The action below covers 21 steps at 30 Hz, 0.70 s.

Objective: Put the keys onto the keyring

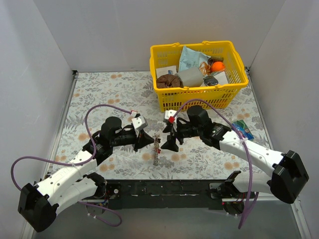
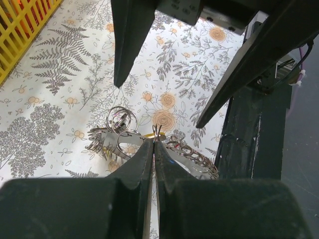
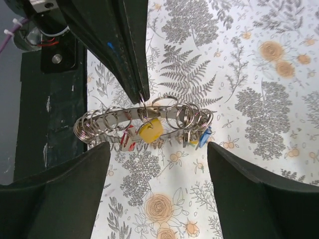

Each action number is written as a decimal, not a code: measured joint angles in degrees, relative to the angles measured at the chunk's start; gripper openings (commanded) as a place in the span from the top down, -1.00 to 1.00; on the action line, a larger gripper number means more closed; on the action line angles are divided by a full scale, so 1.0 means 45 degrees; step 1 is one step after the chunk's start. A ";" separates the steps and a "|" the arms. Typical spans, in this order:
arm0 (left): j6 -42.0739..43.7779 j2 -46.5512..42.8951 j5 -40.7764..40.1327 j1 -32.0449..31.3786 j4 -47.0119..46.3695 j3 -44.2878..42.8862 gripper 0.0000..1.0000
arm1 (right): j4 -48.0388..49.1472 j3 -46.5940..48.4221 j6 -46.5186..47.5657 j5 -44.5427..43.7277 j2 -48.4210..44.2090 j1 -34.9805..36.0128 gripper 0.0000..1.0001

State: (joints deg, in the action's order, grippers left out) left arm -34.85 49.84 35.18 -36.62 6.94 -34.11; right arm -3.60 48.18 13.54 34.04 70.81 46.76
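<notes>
The floral-patterned tablecloth [image 1: 109, 94] fills my overhead view. The yellow plastic basket [image 1: 194, 98] sits at its far right, and I place everything from that.

Both arms reach in from the near edge and meet just in front of the basket's left half. The left gripper [image 2: 153, 145] is the one farther from the basket. Its fingers are pressed together on the upper edge of the large shiny silver metal keyring [image 3: 107, 119]. The right gripper [image 3: 158, 147] faces it from the basket's side with its fingers spread wide. They sit on either side of the keyring and touch nothing that I can see.

The keyring hangs between the two grippers, near the basket's front wall but clear of it. From above I see it edge-on as a thin strip. Its long axis runs from the basket towards the arm bases. On the right wrist camera that same length runs across the picture. I cannot tell whether its lower edge rests on the cloth.

The small metal keys hang below the band, with their blades pointing down at the cloth. The yellow-headed key [image 3: 149, 131] is near the middle, under the left gripper's tips. The red-headed key [image 3: 127, 142] is just beside it. The blue-headed key [image 3: 203, 138] is at the far end. Thin wire split rings [image 3: 172, 107] crowd along the band.
</notes>
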 measured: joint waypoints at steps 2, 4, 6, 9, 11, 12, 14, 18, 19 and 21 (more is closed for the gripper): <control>-0.0010 0.0005 0.0019 0.0000 -0.0039 0.0000 1.00 | 0.0185 -0.0180 -0.0010 -0.0141 -0.0495 -0.0092 -0.72; -0.0015 0.0029 0.0073 0.0000 -0.0049 0.0000 1.00 | 0.0340 -0.0272 -0.0044 -0.0097 -0.0908 -0.0228 -0.73; -0.0015 0.0102 0.0146 0.0000 -0.0121 0.0000 1.00 | 0.0563 -0.0277 -0.0136 0.0068 -0.1141 -0.0374 -0.66; -0.0019 0.0180 0.0325 0.0000 -0.0282 0.0000 1.00 | 0.1141 -0.0287 -0.0398 0.0704 -0.1248 -0.0583 -0.33; -0.0024 0.0189 0.0427 0.0000 -0.0403 0.0000 1.00 | 0.1399 -0.0282 -0.0617 0.1321 -0.1141 -0.0685 -0.18; -0.0029 0.0189 0.0481 0.0000 -0.0471 0.0000 1.00 | 0.1515 -0.0277 -0.0704 0.1642 -0.1039 -0.0704 -0.14; -0.0029 0.0189 0.0563 0.0000 -0.0597 0.0000 1.00 | 0.1632 -0.0253 -0.0835 0.2215 -0.0743 -0.0714 -0.03; -0.0029 0.0189 0.0636 0.0000 -0.0670 0.0000 1.00 | 0.1710 -0.0253 -0.1025 0.2929 -0.0359 -0.0719 0.05; -0.0029 0.0189 0.0646 0.0000 -0.0690 0.0000 1.00 | 0.1729 -0.0253 -0.1035 0.3070 -0.0330 -0.0719 0.09; -0.0039 0.0189 0.0665 0.0000 -0.0699 0.0000 1.00 | 0.1817 -0.0248 -0.1107 0.3283 -0.0291 -0.0719 0.10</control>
State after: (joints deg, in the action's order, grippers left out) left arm -35.03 50.70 38.17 -36.62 3.79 -34.11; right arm 4.58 47.07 8.56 48.82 69.49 43.53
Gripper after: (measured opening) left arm 0.018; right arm 0.465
